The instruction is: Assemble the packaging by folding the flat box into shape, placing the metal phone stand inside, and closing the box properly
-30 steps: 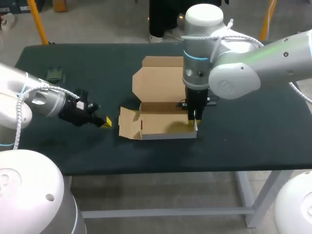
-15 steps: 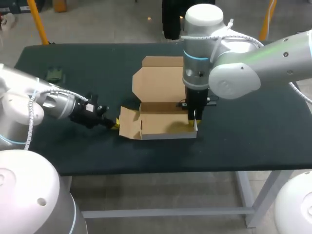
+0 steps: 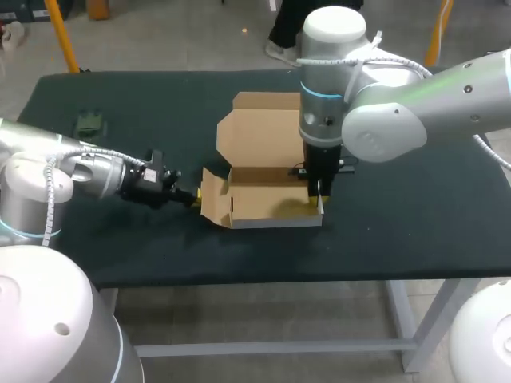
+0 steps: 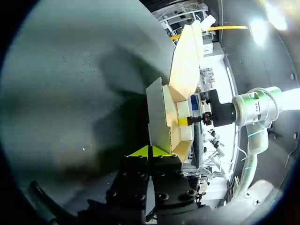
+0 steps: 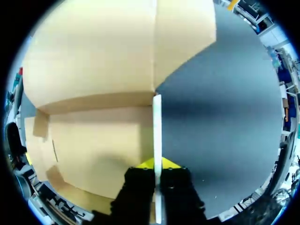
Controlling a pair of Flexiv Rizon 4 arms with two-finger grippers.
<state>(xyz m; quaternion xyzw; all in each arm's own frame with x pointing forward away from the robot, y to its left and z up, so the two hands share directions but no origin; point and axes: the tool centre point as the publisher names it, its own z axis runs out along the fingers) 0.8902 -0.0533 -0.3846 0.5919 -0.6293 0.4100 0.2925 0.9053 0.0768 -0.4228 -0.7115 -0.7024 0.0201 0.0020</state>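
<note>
A dark table (image 3: 415,223) carries the half-formed box (image 3: 267,206) at the frame's centre, with its lid (image 3: 259,132) lying open toward the upper middle. The right end effector (image 3: 318,199) pinches the box's upright side wall (image 5: 157,122) between both fingers. The left end effector (image 3: 194,199), its tips pressed together and empty, meets the tilted left flap (image 3: 211,203). It looks best to push low near the crease while the right steadies the box. A small green item (image 3: 89,122), perhaps the stand, lies at upper left.

A dark matte table (image 3: 415,239) stands on pale grey legs (image 3: 409,323) joined by a crossbar (image 3: 271,348).
</note>
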